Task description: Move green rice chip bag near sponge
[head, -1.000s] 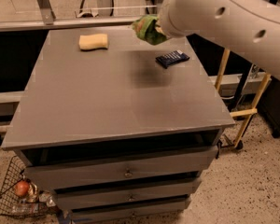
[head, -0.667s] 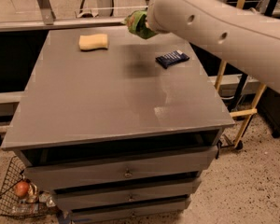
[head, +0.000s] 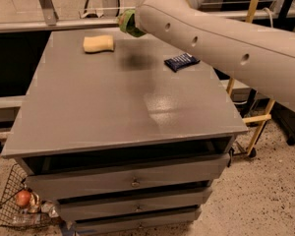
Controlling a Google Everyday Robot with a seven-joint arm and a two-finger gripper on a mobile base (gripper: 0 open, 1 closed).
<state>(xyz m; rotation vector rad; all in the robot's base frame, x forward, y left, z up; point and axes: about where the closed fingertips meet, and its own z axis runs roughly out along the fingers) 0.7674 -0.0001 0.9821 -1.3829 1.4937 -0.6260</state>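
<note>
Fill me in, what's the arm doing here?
The robot arm reaches over the grey table. Its gripper is hidden behind the arm's end, at the green rice chip bag, which appears lifted just right of the sponge. A dark blue packet lies further right.
</note>
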